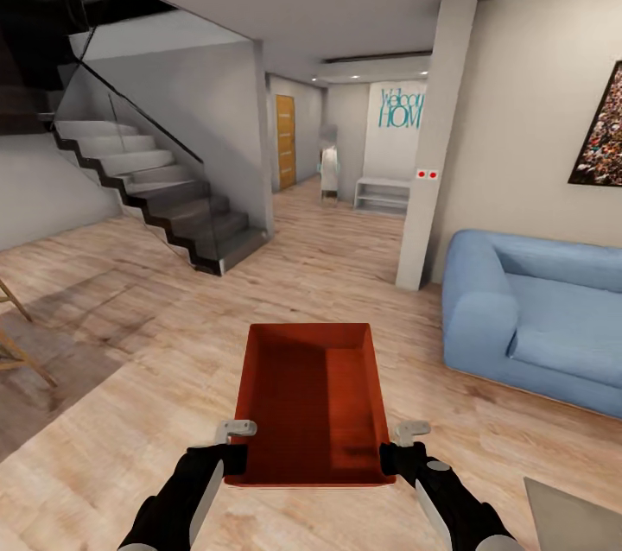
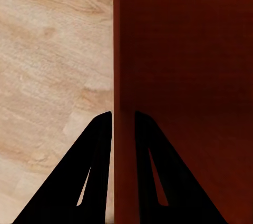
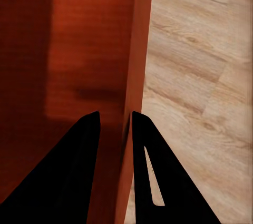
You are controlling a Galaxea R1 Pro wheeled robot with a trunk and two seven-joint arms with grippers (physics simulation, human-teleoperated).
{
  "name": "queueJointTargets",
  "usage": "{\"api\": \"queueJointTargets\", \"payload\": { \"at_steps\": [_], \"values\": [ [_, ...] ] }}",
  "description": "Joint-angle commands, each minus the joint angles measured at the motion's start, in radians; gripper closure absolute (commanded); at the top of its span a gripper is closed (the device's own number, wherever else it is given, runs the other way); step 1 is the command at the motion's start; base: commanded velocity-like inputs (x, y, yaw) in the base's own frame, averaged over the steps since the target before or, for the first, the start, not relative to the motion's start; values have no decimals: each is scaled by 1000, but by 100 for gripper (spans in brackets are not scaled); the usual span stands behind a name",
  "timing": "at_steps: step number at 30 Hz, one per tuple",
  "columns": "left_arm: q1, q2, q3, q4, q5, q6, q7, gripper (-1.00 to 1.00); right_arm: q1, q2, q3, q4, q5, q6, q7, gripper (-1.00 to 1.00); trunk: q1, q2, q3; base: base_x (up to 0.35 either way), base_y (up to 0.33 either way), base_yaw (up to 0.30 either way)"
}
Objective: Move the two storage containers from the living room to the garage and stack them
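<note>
I hold one red-orange bin (image 1: 311,404) out in front of me, above the light wood-plank floor (image 1: 155,309) of the living room. My left gripper (image 1: 235,440) is clamped on the bin's left wall near its closest corner, and my right gripper (image 1: 404,440) is clamped on the right wall near the other close corner. Seen from my left wrist, the thin wall (image 2: 122,76) runs straight between my two dark fingers (image 2: 95,171), one finger outside over the planks and one inside over the bin's bottom. Seen from my right wrist, it is the same: the wall (image 3: 138,50) passes between the fingers (image 3: 153,171), with the ribbed red bottom (image 3: 68,50) on one side and the wood floor (image 3: 205,76) on the other.

The bin is open-topped and empty, its long side pointing away from me. To my right stands a blue sofa (image 1: 536,318) against a beige wall that bears a dark framed picture (image 1: 600,132). To my left a staircase (image 1: 164,197) with a glass rail climbs upward. Straight ahead a hallway leads past a square pillar (image 1: 436,145) towards an orange-brown door (image 1: 285,142) and a low white bench (image 1: 382,193). A pale flat corner (image 1: 574,516) shows at my lower right.
</note>
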State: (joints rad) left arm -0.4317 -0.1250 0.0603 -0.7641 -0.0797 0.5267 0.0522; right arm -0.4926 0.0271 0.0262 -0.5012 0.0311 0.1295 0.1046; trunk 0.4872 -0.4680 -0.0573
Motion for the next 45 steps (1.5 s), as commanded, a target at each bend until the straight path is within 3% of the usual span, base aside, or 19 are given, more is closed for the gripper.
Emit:
{"api": "queueJointTargets", "payload": {
  "at_steps": [1, 45],
  "values": [
    [0, 16, 4, 0, -45, 7, 6, 100, -1, -1, -2, -5, 6, -10, -2, 100, 1, -2, -2, 327, 5, -13],
    [1, 16, 4, 0, -45, 7, 6, 100, -1, -1, -2, -5, 6, -9, -2, 100, 1, -2, -2, 327, 78, 0]
  ]
}}
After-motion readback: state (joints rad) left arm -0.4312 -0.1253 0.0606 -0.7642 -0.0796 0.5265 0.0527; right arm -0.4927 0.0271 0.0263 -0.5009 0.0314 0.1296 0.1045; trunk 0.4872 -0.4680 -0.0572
